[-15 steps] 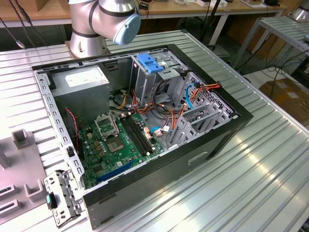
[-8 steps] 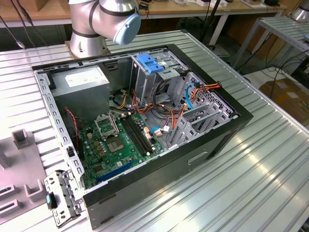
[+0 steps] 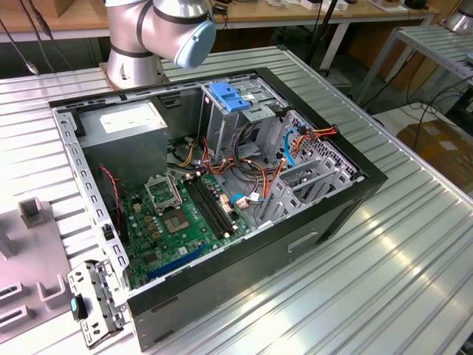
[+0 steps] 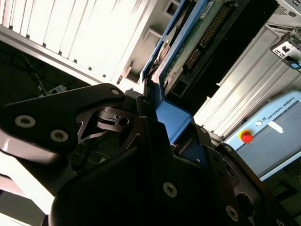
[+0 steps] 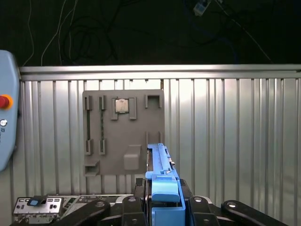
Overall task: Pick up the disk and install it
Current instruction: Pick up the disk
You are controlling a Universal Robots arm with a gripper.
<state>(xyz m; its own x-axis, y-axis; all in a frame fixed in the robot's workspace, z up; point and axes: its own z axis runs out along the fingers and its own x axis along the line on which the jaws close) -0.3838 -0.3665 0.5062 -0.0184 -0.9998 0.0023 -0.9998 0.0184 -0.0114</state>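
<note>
**Gripper and disk.** In both wrist views the black two-finger gripper [image 4: 162,117] [image 5: 162,207] is closed narrowly on the disk [image 4: 197,42] [image 5: 161,162], a flat silver-metal hard drive with blue plastic side rails. The fingers [image 4: 141,103] press on the end of one blue rail from either side. In the second wrist view the drive extends away from the claw, showing its green circuit-board underside and a row of connector pins. In the first wrist view it stands edge-on, blue rail toward the camera. Its far end touches nothing.

**Background of the wrist views.** Beyond the held drive lies the ribbed aluminium table [image 5: 235,141]. On it is a flat grey fixture plate [image 5: 141,127] with moulded slots, one of which holds a small square silver chip [image 5: 122,105]. A pale blue-grey teach pendant [image 4: 277,127] [image 5: 7,117] with a red round button [image 4: 245,137] lies at the table's edge. A perforated metal bracket [image 5: 47,205] lies near the gripper.

**Exterior view.** An open black computer case [image 3: 222,296] lies on its side on the table, with the silver-and-blue arm joint [image 3: 174,26] behind it. Inside the case are:
- a green motherboard [image 3: 177,222];
- a grey box-shaped power supply with a white sticker [image 3: 122,126];
- a tall metal drive cage [image 3: 222,129], topped by a blue plastic latch [image 3: 230,98].

The perforated bracket [image 3: 96,299] rests just beside the case corner at the exterior view's left.
</note>
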